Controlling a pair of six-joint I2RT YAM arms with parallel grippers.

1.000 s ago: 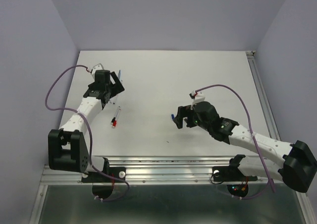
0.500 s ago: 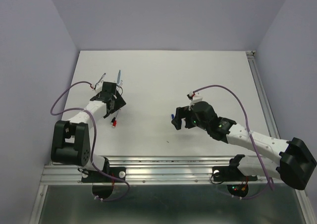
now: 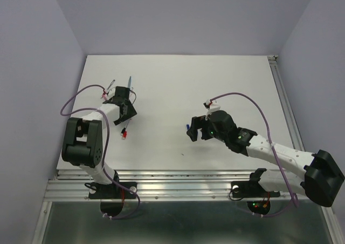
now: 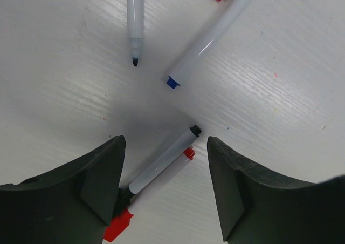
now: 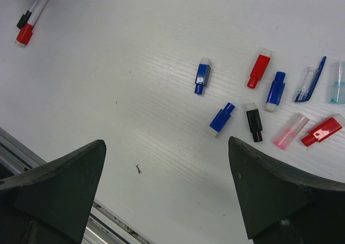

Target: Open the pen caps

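Two whitish pens lie side by side between my left gripper's (image 4: 168, 192) open fingers. One pen (image 4: 161, 165) has a black cap (image 4: 126, 194) close to the left finger; the other has a red cap (image 4: 117, 225). Neither finger visibly grips them. Farther off lie an uncapped black-tipped pen (image 4: 135, 17) and a blue-ended pen (image 4: 210, 36). My right gripper (image 5: 167, 192) hangs open over bare table. Ahead of it lie several loose caps: dark blue (image 5: 202, 75), red (image 5: 259, 70), black (image 5: 253, 125), light blue (image 5: 337, 83). From above, the left gripper (image 3: 125, 113) is at back left, the right gripper (image 3: 195, 128) mid-table.
The white table (image 3: 215, 82) ends in a metal rail (image 3: 188, 176) at the near edge and another rail (image 3: 283, 93) along the right side. Lilac walls close in the left, right and back. Purple cables loop over both arms.
My left arm has folded back at the elbow while its gripper came down over the two pens and its jaws narrowed. The right arm has hardly moved.
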